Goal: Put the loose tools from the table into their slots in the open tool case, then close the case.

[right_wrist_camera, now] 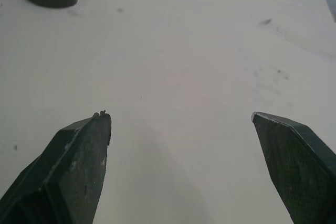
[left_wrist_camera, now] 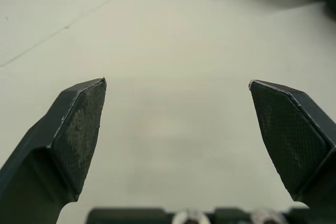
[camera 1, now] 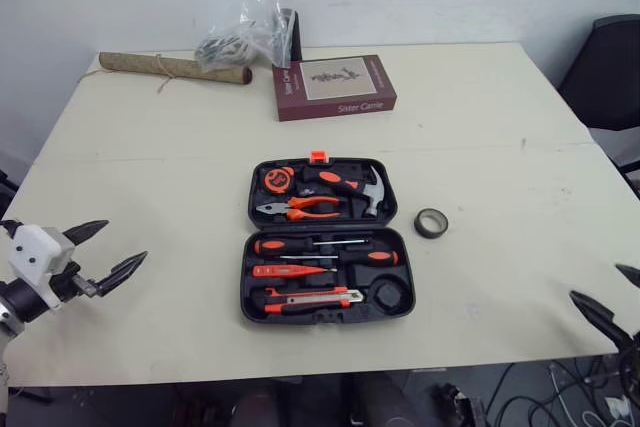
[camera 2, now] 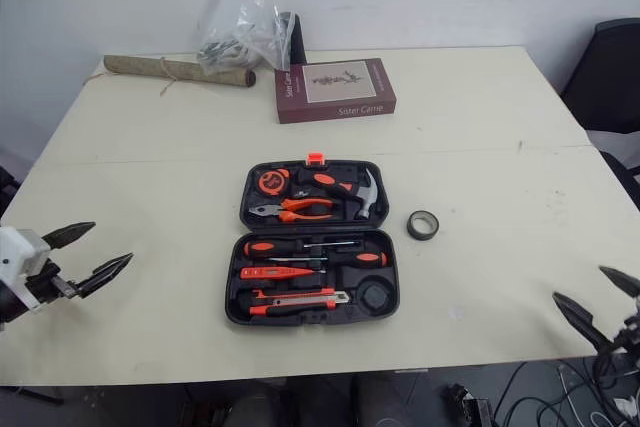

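Hovering at the near edge of the table point(camera 1: 150, 147), both claws are hanging empty. The left gripper point(camera 1: 122, 242) is holding its fingers wide apart over bare tabletop, well left of the case point(camera 1: 325, 232), and the right gripper point(camera 2: 580, 284) is gaping just as wide at the near right corner. Nothing is being held, so I am judging this as the opening step: the reach for the one loose tool. That is the tape point(camera 1: 431, 223), lying flat on the table just right of the case, not touching it.

Everything else is looking housed (hammer point(camera 1: 372, 190), pliers point(camera 1: 300, 208), orange-handled drivers point(camera 1: 320, 244) in moulded beds). A round slot point(camera 1: 388, 296) at the case's near right corner is sitting vacant, and I am taking it for the tape's home. The right gripper is standing closer. It is going to need to travel forward and inward, drop over the ring and pinch across its wall.

The tape is showing as a low dark ring, smooth and probably slippery. The case is looking like rigid black plastic with an orange latch point(camera 1: 318, 156), and the finger pads point(right_wrist_camera: 79, 166) are showing a fine, grippy texture.
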Robot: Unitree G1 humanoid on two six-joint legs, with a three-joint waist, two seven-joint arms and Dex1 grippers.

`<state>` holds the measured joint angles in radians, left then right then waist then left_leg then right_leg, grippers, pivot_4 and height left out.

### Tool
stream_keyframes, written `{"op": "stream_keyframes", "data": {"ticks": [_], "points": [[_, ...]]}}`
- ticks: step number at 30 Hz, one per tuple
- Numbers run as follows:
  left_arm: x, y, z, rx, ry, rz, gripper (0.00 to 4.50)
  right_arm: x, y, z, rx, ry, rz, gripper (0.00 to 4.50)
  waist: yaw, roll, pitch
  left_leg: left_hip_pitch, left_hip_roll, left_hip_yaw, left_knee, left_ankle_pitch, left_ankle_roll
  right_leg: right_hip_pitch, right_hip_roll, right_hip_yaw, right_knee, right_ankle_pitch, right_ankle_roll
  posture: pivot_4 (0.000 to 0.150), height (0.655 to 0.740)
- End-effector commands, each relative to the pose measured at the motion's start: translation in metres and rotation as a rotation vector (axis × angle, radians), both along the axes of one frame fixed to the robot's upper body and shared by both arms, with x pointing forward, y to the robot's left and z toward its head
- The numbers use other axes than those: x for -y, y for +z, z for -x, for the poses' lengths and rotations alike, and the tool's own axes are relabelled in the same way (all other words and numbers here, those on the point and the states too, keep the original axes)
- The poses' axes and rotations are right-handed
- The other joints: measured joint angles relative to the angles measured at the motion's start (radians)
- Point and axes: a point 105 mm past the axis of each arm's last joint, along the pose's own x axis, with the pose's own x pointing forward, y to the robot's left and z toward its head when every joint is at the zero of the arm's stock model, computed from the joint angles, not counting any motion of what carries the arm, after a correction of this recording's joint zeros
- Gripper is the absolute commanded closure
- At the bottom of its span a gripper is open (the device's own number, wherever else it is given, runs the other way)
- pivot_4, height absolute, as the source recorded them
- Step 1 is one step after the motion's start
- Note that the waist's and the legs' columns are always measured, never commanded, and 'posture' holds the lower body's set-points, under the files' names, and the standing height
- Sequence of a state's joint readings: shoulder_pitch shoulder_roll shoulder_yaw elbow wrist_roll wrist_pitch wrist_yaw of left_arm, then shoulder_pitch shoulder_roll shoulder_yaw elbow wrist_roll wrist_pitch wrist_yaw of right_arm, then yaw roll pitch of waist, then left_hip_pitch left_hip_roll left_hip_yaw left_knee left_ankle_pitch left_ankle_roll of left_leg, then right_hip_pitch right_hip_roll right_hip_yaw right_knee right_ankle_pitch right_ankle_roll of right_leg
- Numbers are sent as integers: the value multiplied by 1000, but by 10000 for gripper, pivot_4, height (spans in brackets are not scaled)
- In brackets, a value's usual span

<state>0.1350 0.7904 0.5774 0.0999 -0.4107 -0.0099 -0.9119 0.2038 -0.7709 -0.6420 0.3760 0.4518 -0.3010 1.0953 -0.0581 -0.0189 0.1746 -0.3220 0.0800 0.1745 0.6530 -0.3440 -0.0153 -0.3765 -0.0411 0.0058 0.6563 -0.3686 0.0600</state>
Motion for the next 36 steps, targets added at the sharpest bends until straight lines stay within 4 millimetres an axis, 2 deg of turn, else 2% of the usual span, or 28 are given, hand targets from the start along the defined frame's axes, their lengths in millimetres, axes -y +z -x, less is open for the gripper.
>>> {"op": "stream_keyframes", "data": {"ticks": [1, 4, 7, 11, 13, 16, 21, 24, 31, 34, 36], "points": [[24, 19, 0, 52, -103, 12, 431, -30, 26, -30, 14, 142, 39, 0, -1, 0, 0, 0, 0, 0, -1, 0, 0, 0, 0, 0, 0, 0, 0, 1500, 7400], [58, 31, -6, 76, -223, 31, 431, -64, 42, -56, -78, 268, 69, 0, 0, 4, 2, 0, 0, 0, -2, 1, -1, -2, 0, 0, 0, 0, 0, 1500, 7400], [96, 46, -8, 96, -377, 55, 431, -103, 55, -65, -226, 453, 120, 0, 3, 4, 2, -2, 0, 0, -2, 1, -2, -4, 1, 0, 1, 0, 0, 1500, 7400], [145, 54, 2, 76, -621, 121, 431, -124, 52, -73, -480, 501, 250, 0, 5, 4, 2, -7, 0, -1, -1, 3, -2, -8, 1, 0, 2, 0, 0, 1500, 7400], [164, 53, 10, 38, -716, 163, 431, -134, 52, -76, -570, 507, 285, 0, 4, 4, 2, -16, 0, -1, 3, 3, -2, -16, 1, 0, 4, 0, 0, 1500, 7400], [179, 52, 13, 20, -777, 183, 431, -145, 50, -80, -626, 558, 347, 0, 0, 4, 3, -19, 1, -1, 5, 3, -2, -19, 1, 0, 4, 0, 0, 1500, 7400], [200, 47, 17, 34, -859, 180, 431, -159, 42, -102, -630, 581, 435, 0, -2, 5, 3, -20, 1, 0, 9, 3, -2, -19, 2, 0, 6, 0, 0, 1500, 7400], [204, 45, 18, 32, -863, 175, 431, -163, 41, -112, -618, 586, 452, 0, -1, 5, 3, -21, 1, -1, 10, 3, -2, -20, 2, 0, 6, 0, 0, 1500, 7400], [204, 43, 19, 37, -843, 162, 431, -162, 27, -117, -673, 599, 519, 0, 1, 5, 3, -23, 2, -1, 11, 2, -1, -21, 2, 0, 7, 0, 0, 1500, 7400], [204, 43, 19, 41, -842, 161, 0, -166, 22, -121, -675, 604, 545, 8829, 1, 5, 3, -22, 2, -1, 12, 2, -1, -21, 2, 0, 7, 0, 0, 1500, 7400], [205, 43, 19, 44, -840, 158, 0, -170, 20, -124, -665, 618, 569, 18376, 1, 5, 3, -22, 2, -1, 12, 2, -1, -21, 2, 0, 7, 0, 0, 1500, 7400]]}}
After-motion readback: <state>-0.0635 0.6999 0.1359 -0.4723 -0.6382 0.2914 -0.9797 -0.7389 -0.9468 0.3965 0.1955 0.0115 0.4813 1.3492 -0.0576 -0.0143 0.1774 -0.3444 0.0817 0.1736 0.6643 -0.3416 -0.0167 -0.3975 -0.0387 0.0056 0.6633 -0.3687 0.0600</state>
